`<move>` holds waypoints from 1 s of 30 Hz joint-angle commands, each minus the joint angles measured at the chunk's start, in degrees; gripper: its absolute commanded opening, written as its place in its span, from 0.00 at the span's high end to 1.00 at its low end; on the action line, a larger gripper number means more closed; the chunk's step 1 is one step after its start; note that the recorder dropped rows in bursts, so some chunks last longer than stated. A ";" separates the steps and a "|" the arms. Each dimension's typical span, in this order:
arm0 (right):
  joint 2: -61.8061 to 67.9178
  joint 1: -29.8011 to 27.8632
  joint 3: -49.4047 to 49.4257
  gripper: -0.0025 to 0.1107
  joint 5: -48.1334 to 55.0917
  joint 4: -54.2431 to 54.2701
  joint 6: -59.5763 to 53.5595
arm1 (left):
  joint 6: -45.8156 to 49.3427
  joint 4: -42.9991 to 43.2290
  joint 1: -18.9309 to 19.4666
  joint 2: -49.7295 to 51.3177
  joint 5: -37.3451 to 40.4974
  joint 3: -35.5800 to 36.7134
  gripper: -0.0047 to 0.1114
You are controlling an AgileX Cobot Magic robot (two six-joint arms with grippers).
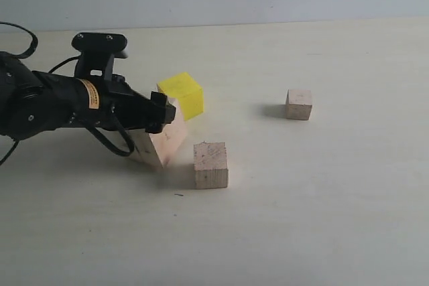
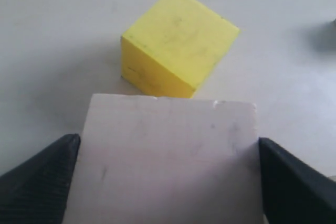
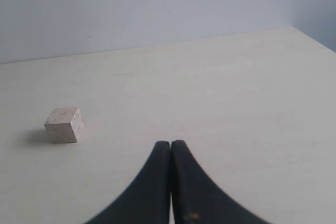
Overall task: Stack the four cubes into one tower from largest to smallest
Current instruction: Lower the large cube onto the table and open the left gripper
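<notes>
Four cubes are unstacked. The left gripper (image 1: 163,113) clamps the large cube (image 1: 164,144) with its jaws spread wide across the sides, and the cube is tilted. Risk: the tilt may let the cube slip or land askew, and a swing may strike the yellow cube (image 1: 181,94) just behind. The medium cube (image 1: 210,164) sits just beside the claw; the small cube (image 1: 299,104) is well apart. The right gripper (image 3: 171,145) is closed and empty.
</notes>
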 commanded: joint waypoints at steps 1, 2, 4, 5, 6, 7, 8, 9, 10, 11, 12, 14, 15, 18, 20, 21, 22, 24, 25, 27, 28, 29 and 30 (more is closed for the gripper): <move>-0.38 -0.37 0.24 0.98 -0.35 -0.08 -0.43 | 0.19 -1.07 -0.85 1.00 6.30 -1.66 0.96; -0.38 -0.37 0.24 0.98 -0.35 -0.08 -0.43 | 0.74 -0.78 -0.85 1.00 6.30 -1.80 0.96; -0.38 -0.37 0.24 0.98 -0.35 -0.08 -0.43 | 1.44 -0.71 -0.85 1.00 6.30 -1.92 0.96; -0.38 -0.37 0.24 0.98 -0.35 -0.08 -0.43 | 1.74 -0.71 -0.85 1.26 5.91 -2.04 0.96; -0.38 -0.37 0.24 0.98 -0.35 -0.08 -0.43 | 1.84 -0.71 -0.85 1.54 5.75 -2.04 0.96; -0.38 -0.37 0.24 0.98 -0.35 -0.08 -0.43 | 2.17 -0.71 -0.85 1.99 5.26 -2.04 0.96; -0.38 -0.37 0.24 0.98 -0.35 -0.08 -0.43 | 3.04 -0.71 -0.85 2.66 4.68 -2.04 0.96; -0.38 -0.37 0.24 0.98 -0.35 -0.08 -0.43 | 3.74 -0.71 -0.85 3.44 4.04 -2.04 0.96; -0.38 -0.37 0.24 0.98 -0.35 -0.08 -0.43 | 4.29 -0.71 -0.89 4.30 3.53 -2.04 0.96; -0.38 -0.37 0.24 0.98 -0.35 -0.19 -0.43 | 4.45 -0.71 -0.89 5.13 3.10 -2.04 0.96; -0.38 -0.37 0.24 0.98 -0.35 -0.19 -0.43 | 4.45 -0.71 -1.18 5.74 2.98 -2.04 0.96; -0.38 -0.37 0.24 0.98 -0.35 -0.19 -0.43 | 5.74 -0.71 -1.82 6.90 2.78 -2.04 0.96; -0.38 -0.37 0.24 0.98 -0.35 -0.19 -0.43 | 6.40 -0.71 -1.93 7.23 2.67 -2.04 0.96; -0.38 -0.37 0.24 0.98 -0.35 -0.19 -0.43 | 6.16 -1.09 -2.07 7.63 2.52 -2.04 0.96; -0.38 -0.37 0.24 0.98 -0.35 -0.19 -0.43 | 6.16 -1.15 -2.07 7.63 2.52 -2.04 0.96; -0.38 -0.37 0.24 0.98 -0.35 -0.19 -0.43 | 6.11 -1.13 -2.07 7.63 2.68 -2.04 0.96; -0.38 -0.37 0.24 0.98 -0.35 -0.19 -0.43 | 5.61 -1.13 -2.07 7.63 3.66 -2.04 0.96; -0.38 -0.37 0.24 0.98 -0.35 -0.19 -0.43 | 3.02 -1.13 -2.07 7.63 5.77 -2.04 0.96; -0.38 -0.37 0.24 0.98 -0.35 -0.08 -0.43 | 2.31 -1.13 -2.07 7.63 6.30 -2.04 0.96; -0.38 -0.37 0.24 0.98 -0.35 -0.08 -0.43 | 0.44 -1.13 -2.07 7.63 7.87 -2.04 0.96; -0.38 -0.37 0.24 0.98 -0.35 -0.08 -0.43 | -0.48 -1.13 -2.07 7.63 8.42 -2.04 0.96; -0.38 -0.37 0.24 0.98 -0.35 -0.08 -0.43 | -1.64 -1.13 -2.07 7.63 9.20 -2.04 0.96; -0.38 -0.37 0.24 0.98 -0.35 -0.08 -0.43 | -2.52 -1.13 -2.07 7.63 9.95 -2.04 0.96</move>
